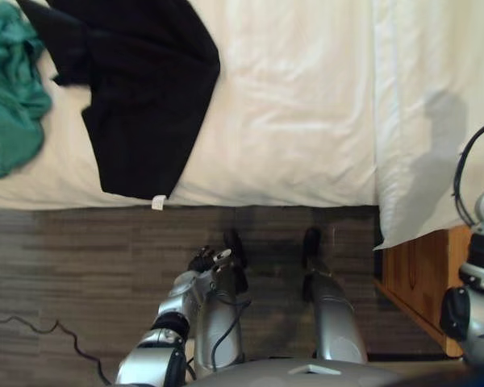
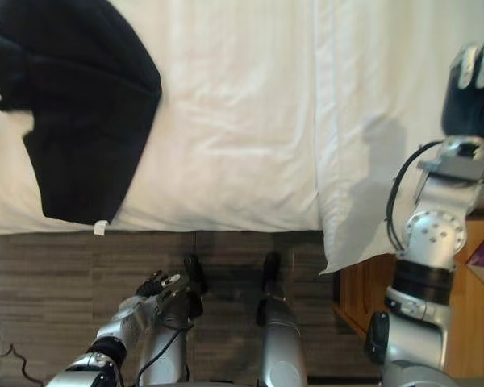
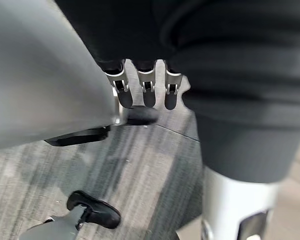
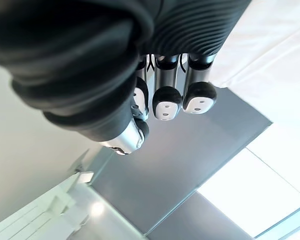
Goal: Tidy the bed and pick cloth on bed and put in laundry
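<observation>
At the lower middle of the frame, the left robot hand (image 1: pixel 216 262) is hanging by the floor, fingers relaxed and empty, well apart from the bed (image 1: pixel 290 121). At upper left, the black cloth (image 1: pixel 145 97) is lying with its hem at the bed's near edge, and the green cloth (image 1: pixel 12 89) is bunching just left of it. Both are looking soft, light and limp, so pinching a gathered fold near that hem is seeming best. The right robot hand (image 2: pixel 472 76) is hovering at upper right, closed and empty.

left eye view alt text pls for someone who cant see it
A black garment lies spread on a white bed, its lower end reaching the near edge, with a crumpled green cloth to its left. The robot's left hand hangs low over the dark floor, holding nothing.
</observation>
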Controlling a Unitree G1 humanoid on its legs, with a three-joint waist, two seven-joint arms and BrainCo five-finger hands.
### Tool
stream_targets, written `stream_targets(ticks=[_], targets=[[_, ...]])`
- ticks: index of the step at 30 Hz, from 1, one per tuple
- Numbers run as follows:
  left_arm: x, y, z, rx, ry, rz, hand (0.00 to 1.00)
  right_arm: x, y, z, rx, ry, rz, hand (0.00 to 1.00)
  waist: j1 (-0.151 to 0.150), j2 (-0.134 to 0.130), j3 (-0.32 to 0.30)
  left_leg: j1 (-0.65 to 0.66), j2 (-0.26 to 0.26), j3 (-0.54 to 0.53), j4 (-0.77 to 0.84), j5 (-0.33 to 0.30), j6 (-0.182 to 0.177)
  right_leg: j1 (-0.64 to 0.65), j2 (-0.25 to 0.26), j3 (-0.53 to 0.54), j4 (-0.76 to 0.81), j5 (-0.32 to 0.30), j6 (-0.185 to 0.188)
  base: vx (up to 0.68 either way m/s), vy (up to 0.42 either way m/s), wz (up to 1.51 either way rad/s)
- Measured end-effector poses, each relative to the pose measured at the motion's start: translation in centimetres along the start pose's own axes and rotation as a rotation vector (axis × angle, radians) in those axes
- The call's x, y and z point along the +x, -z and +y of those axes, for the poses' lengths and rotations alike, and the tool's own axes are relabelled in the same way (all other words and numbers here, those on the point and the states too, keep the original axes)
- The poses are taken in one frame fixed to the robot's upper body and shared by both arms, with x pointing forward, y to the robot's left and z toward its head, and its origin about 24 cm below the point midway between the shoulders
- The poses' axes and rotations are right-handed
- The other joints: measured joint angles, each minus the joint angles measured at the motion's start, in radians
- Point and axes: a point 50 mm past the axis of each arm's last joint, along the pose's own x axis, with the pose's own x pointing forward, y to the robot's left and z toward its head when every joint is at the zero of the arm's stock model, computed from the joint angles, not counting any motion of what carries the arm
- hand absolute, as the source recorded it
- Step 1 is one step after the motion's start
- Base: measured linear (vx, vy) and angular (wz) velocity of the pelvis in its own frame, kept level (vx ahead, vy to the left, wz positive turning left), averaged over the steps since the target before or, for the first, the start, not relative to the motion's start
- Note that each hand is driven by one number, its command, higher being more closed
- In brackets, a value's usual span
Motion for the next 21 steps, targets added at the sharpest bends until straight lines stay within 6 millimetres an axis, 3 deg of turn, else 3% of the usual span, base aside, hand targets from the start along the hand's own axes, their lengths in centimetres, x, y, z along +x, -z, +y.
stream_targets(ticks=[4,11,13,19,21], targets=[[0.6,-4.4,-1.4,0.023,0.053,-0.086,0.0,2.3,-0.7,-0.1,0.08,-0.004,-0.082,1.0,0.0,0.001,0.06,-0.091,-0.008,-0.016,-0.016,0.04,0.009,-0.089,-0.007,-0.021,0.011,0.014,-0.008,-0.07,-0.026,0.13],[0.8,-8.3,-2.8,0.009,0.123,-0.138,0.0,1.6,-2.1,-4.2,0.14,0.227,-0.188,1.0,0.0,-0.001,0.09,-0.173,-0.018,-0.002,-0.067,0.091,0.015,-0.203,-0.007,-0.02,0.007,0.046,-0.016,-0.03,-0.031,-0.01],[0.7,-9.6,-2.9,-0.005,0.138,-0.15,0.0,1.9,-2.3,-4.3,0.183,0.227,-0.203,1.0,-0.008,0.0,0.112,-0.174,-0.019,0.008,-0.082,0.102,0.014,-0.216,-0.007,-0.014,0.006,0.053,-0.018,-0.03,-0.021,-0.13],[0.6,-11.2,-2.9,-0.027,0.184,-0.168,0.0,2.0,-0.7,-4.7,0.278,0.242,-0.124,1.0,-0.016,-0.012,0.114,-0.171,-0.006,0.029,-0.086,0.11,0.011,-0.215,0.009,0.0,-0.016,0.07,-0.025,-0.02,-0.032,-0.08],[0.5,-11.2,-2.1,-0.026,0.16,-0.163,0.0,1.1,0.9,-5.5,0.323,0.265,-0.102,1.0,-0.024,-0.044,0.1,-0.163,0.001,0.049,-0.086,0.11,0.011,-0.214,0.016,0.014,-0.029,0.081,-0.029,0.0,-0.043,-0.22]])
